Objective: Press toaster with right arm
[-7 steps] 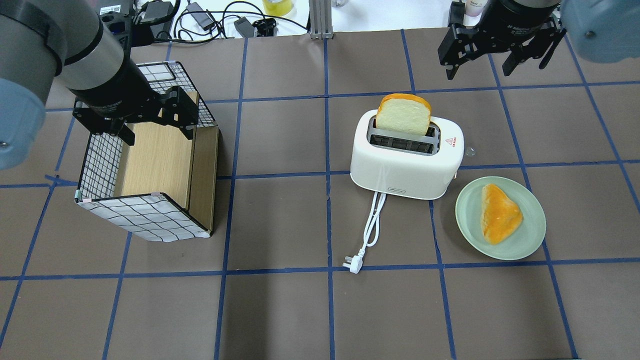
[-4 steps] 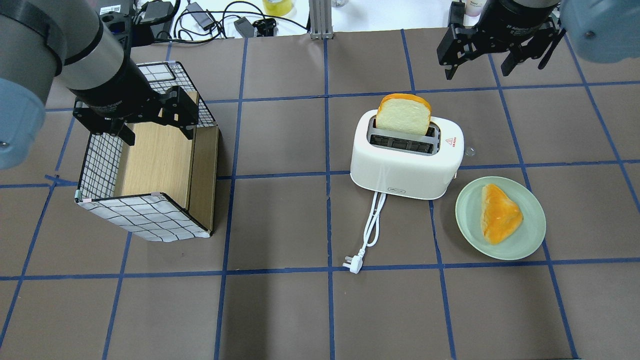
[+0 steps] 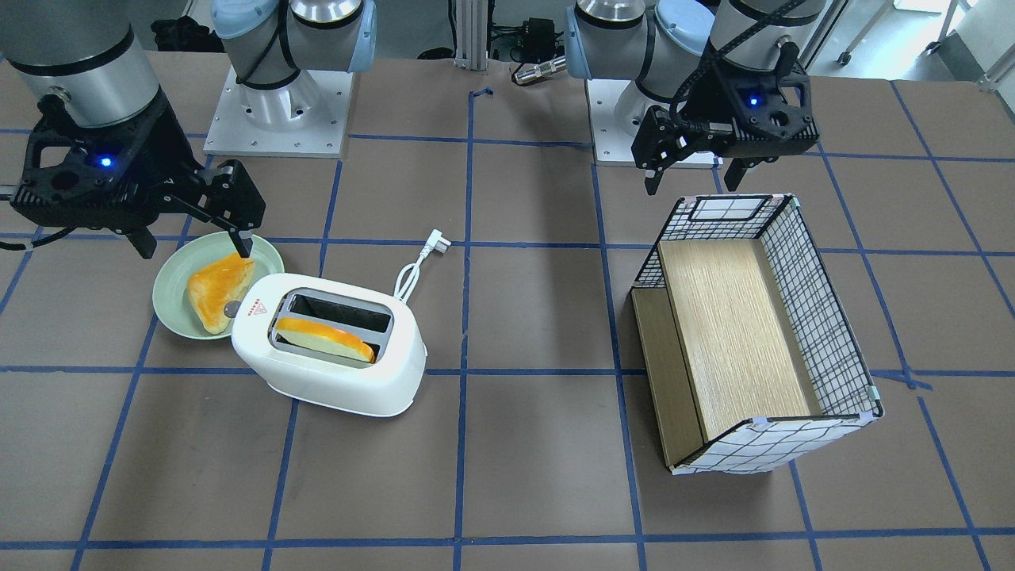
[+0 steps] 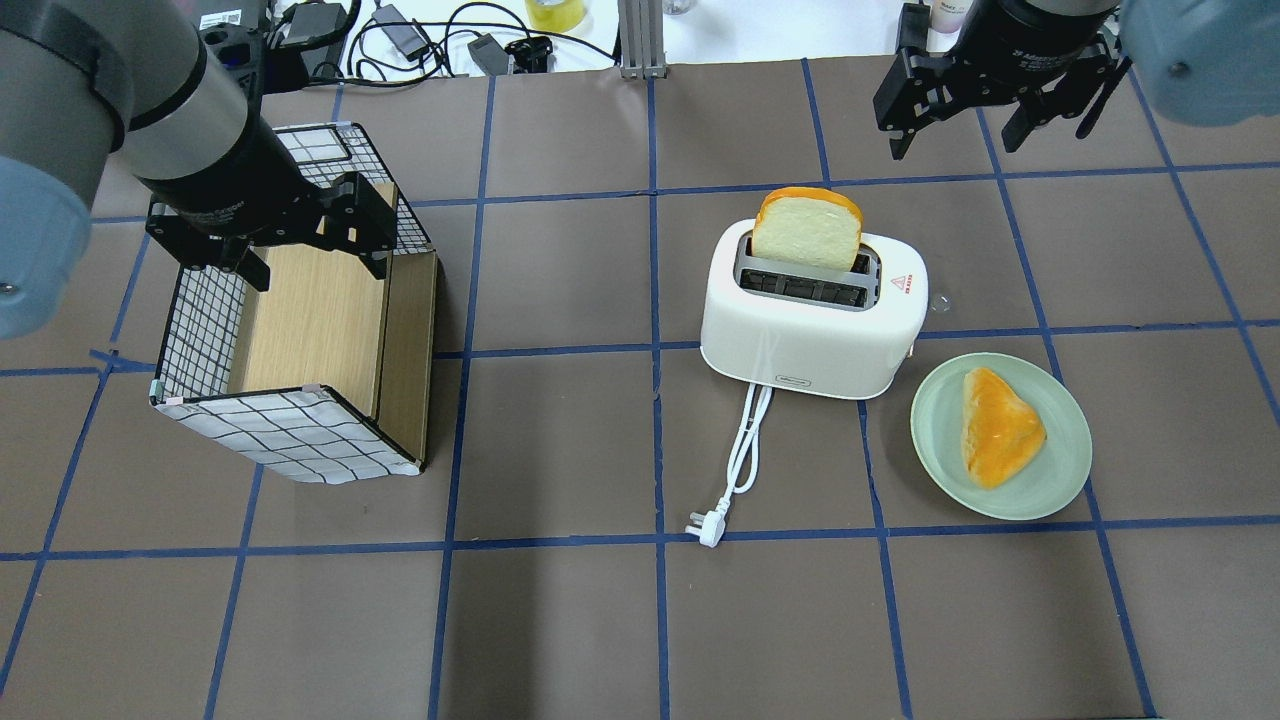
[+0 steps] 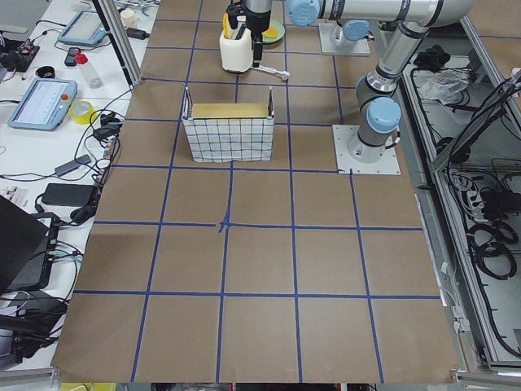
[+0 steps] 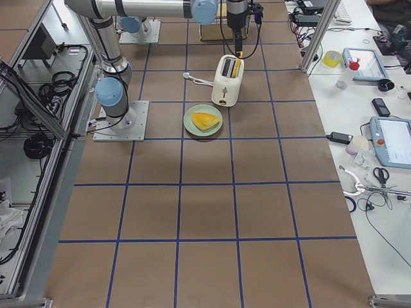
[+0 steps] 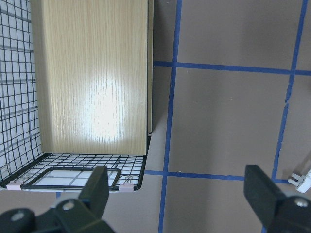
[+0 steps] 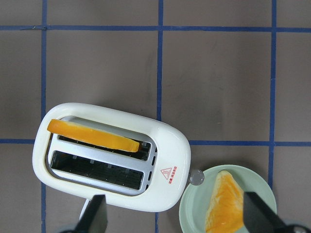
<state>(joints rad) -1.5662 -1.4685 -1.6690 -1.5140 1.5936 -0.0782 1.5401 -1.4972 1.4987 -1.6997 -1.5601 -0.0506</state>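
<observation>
The white two-slot toaster (image 4: 810, 345) stands right of the table's centre and also shows in the front view (image 3: 333, 385) and the right wrist view (image 8: 170, 141). A bread slice (image 4: 805, 230) sticks up from its far slot. Its small round grey button (image 3: 231, 309) is on the end facing the plate and also shows in the right wrist view (image 8: 197, 177). My right gripper (image 4: 955, 140) is open and empty. It hovers high beyond the toaster's right end, apart from it, and also shows in the front view (image 3: 193, 242). My left gripper (image 4: 320, 268) is open and empty over the basket.
A green plate (image 4: 1070, 470) with a bread piece (image 4: 1000, 425) lies right of the toaster. The white cord (image 4: 745, 450) trails toward the near side. A wire basket with a wooden insert (image 4: 290, 430) lies on its side at left. Cables lie along the far edge.
My right gripper has not moved, still open. The toaster, the bread and the left arm have not moved.
</observation>
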